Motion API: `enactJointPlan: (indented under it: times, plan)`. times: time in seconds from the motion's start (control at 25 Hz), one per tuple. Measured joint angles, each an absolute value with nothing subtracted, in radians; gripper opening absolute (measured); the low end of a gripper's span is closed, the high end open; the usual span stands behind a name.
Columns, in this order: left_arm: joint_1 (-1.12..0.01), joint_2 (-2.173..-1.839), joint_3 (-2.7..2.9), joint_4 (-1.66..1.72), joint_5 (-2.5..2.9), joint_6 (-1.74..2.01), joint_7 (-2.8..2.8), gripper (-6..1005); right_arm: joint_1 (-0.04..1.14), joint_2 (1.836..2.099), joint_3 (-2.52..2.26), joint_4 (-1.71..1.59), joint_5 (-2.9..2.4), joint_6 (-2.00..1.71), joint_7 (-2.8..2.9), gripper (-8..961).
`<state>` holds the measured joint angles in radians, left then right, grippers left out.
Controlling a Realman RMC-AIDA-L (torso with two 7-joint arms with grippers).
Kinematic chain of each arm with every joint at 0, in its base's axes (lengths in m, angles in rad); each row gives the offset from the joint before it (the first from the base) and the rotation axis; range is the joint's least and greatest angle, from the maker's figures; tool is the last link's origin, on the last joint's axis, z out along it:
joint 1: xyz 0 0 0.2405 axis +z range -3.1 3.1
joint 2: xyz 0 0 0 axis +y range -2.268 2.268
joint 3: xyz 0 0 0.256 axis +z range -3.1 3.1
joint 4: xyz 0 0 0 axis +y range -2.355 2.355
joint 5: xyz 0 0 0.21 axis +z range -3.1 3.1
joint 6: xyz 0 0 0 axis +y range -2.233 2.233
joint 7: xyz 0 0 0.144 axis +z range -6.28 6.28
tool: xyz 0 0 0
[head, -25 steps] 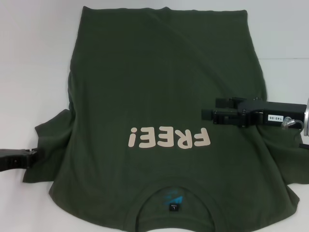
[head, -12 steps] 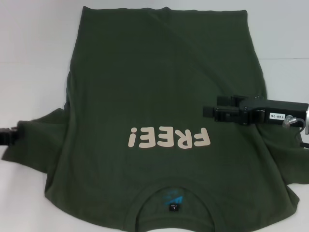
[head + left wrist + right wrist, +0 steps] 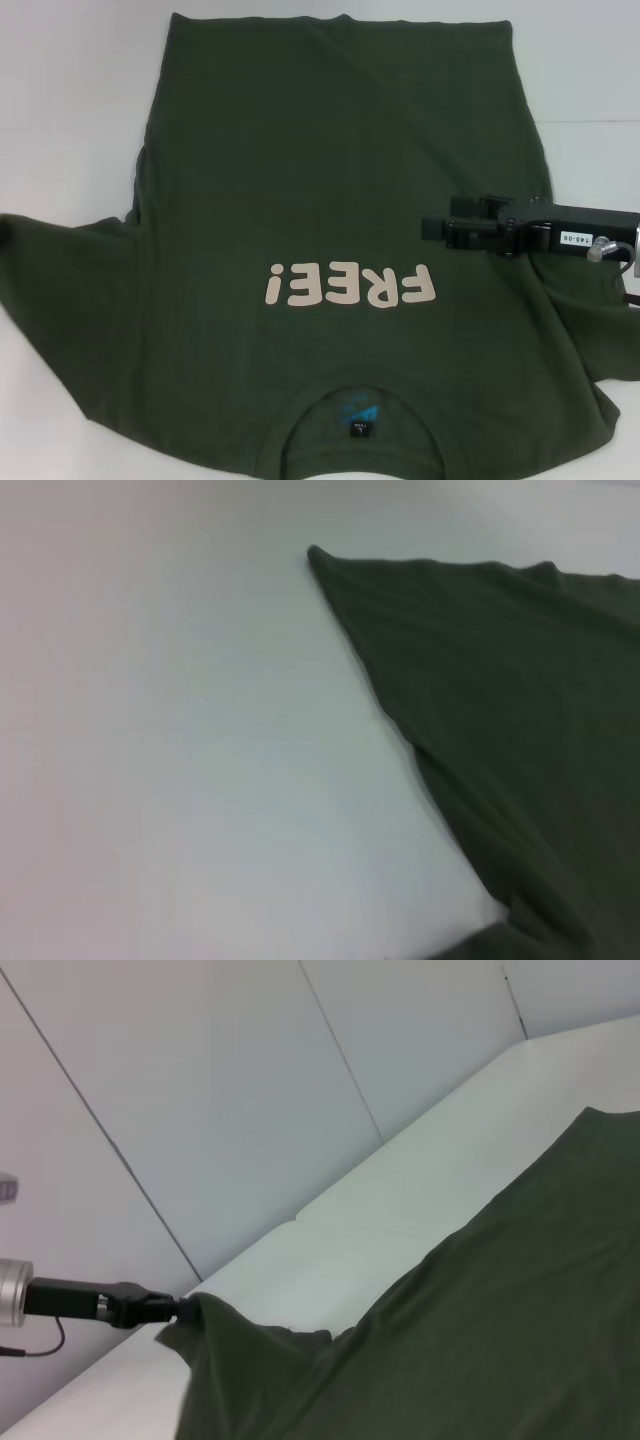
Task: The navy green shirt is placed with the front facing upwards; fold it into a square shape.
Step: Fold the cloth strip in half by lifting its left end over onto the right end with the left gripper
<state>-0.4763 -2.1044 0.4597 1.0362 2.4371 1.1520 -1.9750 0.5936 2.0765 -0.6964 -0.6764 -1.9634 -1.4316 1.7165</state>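
Note:
The navy green shirt point(image 3: 330, 180) lies front up on the white table, with the pale "FREE!" letters point(image 3: 352, 286) and the black neck label point(image 3: 361, 426) nearest me. Its left sleeve point(image 3: 60, 260) is stretched out to the picture's left edge. In the right wrist view my left gripper point(image 3: 176, 1310) is shut on the tip of that sleeve point(image 3: 215, 1335) and holds it slightly lifted. In the head view only a dark sliver of it shows at the edge. The left wrist view shows shirt cloth point(image 3: 500, 700) on the table. My right gripper point(image 3: 432, 228) hovers over the shirt's right side, just above the letters.
White table point(image 3: 70, 120) surrounds the shirt on the left and far right. A pale panelled wall point(image 3: 200, 1110) rises behind the table's left edge. The right sleeve point(image 3: 590, 330) lies bunched under my right arm.
My left gripper has pulled the left sleeve outward to the left, spreading it flat, and has nearly left the head view. The right gripper has barely moved.

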Motion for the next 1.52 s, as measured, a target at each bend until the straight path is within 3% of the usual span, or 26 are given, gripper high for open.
enactJointPlan:
  times: [0.68,0.96,1.2,1.44,1.52]
  plan:
    - [-0.492,-2.109,0.471,1.095,2.427,1.368,-2.010,1,0.592,2.078,-0.696,-0.673,-1.963,-1.427,1.719,881]
    - [-0.560,-2.145,0.472,1.123,2.376,1.592,-2.024,0,0.589,2.078,-0.696,-0.673,-1.963,-1.426,1.703,881]
    - [-0.624,-2.163,0.539,1.001,2.352,1.544,-2.072,0,0.579,2.076,-0.696,-0.673,-1.963,-1.432,1.701,882]
    - [-0.640,-2.169,0.601,0.851,2.278,1.406,-2.085,19,0.572,2.074,-0.696,-0.674,-1.963,-1.434,1.701,882]
    - [-0.630,-2.167,0.609,0.835,2.237,1.395,-2.077,101,0.570,2.074,-0.696,-0.674,-1.963,-1.438,1.701,882]
